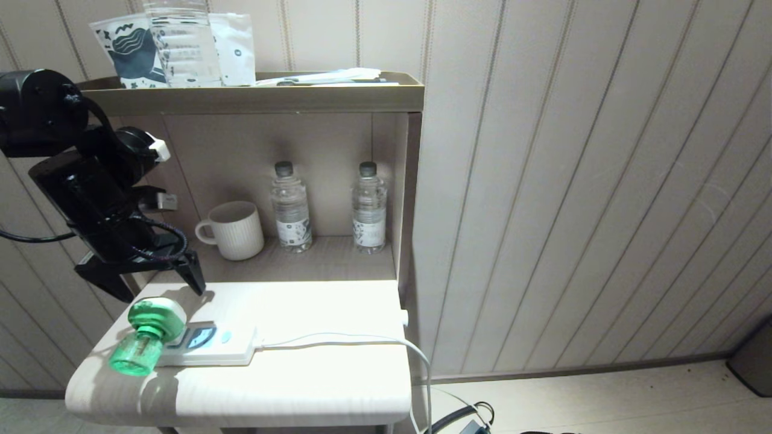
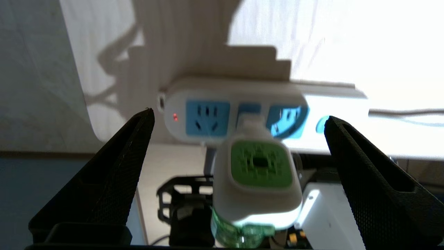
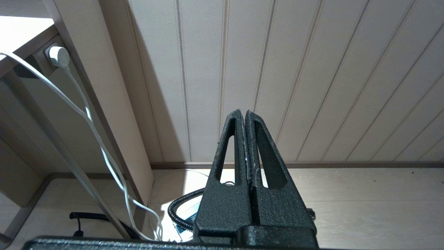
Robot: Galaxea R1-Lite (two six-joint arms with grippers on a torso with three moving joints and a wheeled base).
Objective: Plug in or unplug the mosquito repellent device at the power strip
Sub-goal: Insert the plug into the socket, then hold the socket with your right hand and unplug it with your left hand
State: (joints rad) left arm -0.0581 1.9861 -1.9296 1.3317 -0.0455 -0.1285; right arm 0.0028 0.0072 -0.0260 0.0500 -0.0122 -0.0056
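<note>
Device plugged in, unplug grasp not yet made

Device point(image 1: 148, 334) sits at lower left of the head view, plugged into the strip point(image 1: 208, 346) on the white counter point(image 1: 313, 374), near the counter's left edge. Green bottle tilts out toward the front edge. Left wrist view shows the plug seated in the middle socket, red light on the strip lit. So the step in hand looks like unplugging, and none of it is done.

Left end effector point(image 1: 140, 282) hovers just above and behind the device at left of frame, jaws wide, holding nothing. In the left wrist view the device point(image 2: 258, 180) lies between the two fingers, not touched. Right end effector point(image 3: 247, 139) is parked, fingers pressed together, empty, facing the wall.

Left to do: lower, close on the white head, pull it off the strip.
</note>
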